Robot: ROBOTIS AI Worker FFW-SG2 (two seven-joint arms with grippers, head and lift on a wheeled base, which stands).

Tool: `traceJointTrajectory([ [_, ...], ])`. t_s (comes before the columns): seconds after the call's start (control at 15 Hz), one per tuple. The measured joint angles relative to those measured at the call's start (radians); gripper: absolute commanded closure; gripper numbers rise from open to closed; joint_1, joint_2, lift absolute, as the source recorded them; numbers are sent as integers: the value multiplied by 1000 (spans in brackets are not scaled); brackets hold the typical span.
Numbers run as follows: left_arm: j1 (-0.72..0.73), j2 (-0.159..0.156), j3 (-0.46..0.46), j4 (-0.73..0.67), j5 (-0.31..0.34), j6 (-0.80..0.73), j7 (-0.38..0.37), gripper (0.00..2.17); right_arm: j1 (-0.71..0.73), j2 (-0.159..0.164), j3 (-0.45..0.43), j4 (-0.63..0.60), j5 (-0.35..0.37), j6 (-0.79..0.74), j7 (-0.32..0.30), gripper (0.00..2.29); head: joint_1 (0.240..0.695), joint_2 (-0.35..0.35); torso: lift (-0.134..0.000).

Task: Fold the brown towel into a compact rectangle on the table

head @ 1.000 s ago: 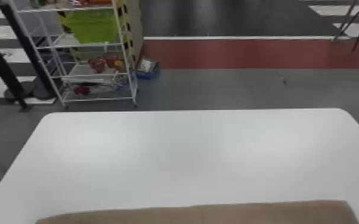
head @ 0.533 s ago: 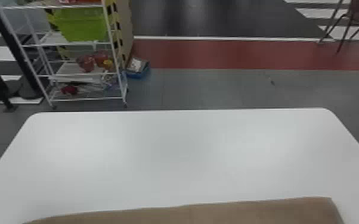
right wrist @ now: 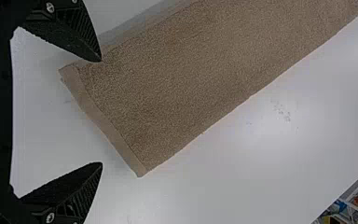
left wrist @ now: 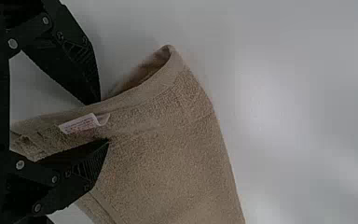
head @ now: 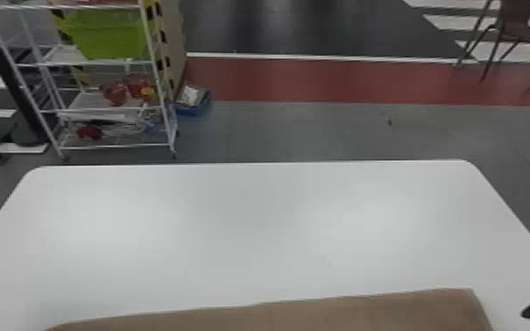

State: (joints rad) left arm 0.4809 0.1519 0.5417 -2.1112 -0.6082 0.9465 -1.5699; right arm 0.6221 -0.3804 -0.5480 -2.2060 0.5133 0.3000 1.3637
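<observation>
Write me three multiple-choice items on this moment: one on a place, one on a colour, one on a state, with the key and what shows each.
1. On which part of the table does the brown towel lie?
A) The far left corner
B) The near part
C) The far right corner

2. What colour is the bin on the rack?
A) Lime green
B) Blue
C) White

3. How are the fingers of the right hand?
A) Shut on the towel
B) Shut on nothing
C) Spread apart

Key:
1. B: in the head view the towel runs along the bottom, with bare white tabletop beyond it.
2. A: the head view shows it bright green.
3. C: the right wrist view shows a wide gap between the fingertips.
</observation>
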Motion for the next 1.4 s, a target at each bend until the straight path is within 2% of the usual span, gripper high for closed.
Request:
traceJointTrajectory([
  [0.13, -1, 7, -3, 2, -5, -20, 0, 1949, -2, 0, 0, 3, -1, 0, 0, 90, 695, -49, -122],
  [0.2, -2, 9, 2, -2, -5, -33, 0, 2135, -3, 0, 0, 5, -1, 0, 0, 90, 695, -46, -122],
  [0.33, -4, 13, 26, -13, 3, -55, 1, 2135, -4, 0, -2, 6, -1, 0, 0, 90, 695, -34, -122],
  [0.53, -20, 26, 86, -26, 15, -64, 1, 2135, -4, 1, -3, 8, -2, 0, 0, 90, 695, 27, -122],
  [0.73, -56, 61, 155, -29, 35, -55, 1, 2135, -6, 2, -2, 11, -3, 0, 0, 90, 695, 90, -122],
  [0.87, -78, 90, 185, -47, 47, -1, 1, 2135, -10, 2, 0, 11, -3, 0, 0, 90, 695, 142, -122],
  [1.13, -126, 148, 205, -111, 54, 146, 1, 2138, -13, 2, 2, 13, -5, 0, 0, 90, 695, 172, -122],
  [1.27, -101, 149, 199, -195, 62, 252, 1, 2138, -13, 2, 1, 20, -8, -7, 0, 90, 695, 154, -122],
  [1.4, -82, 131, 158, -314, 69, 442, 1, 2138, -16, 2, 3, 29, -11, -15, 0, 90, 695, 106, -122],
])
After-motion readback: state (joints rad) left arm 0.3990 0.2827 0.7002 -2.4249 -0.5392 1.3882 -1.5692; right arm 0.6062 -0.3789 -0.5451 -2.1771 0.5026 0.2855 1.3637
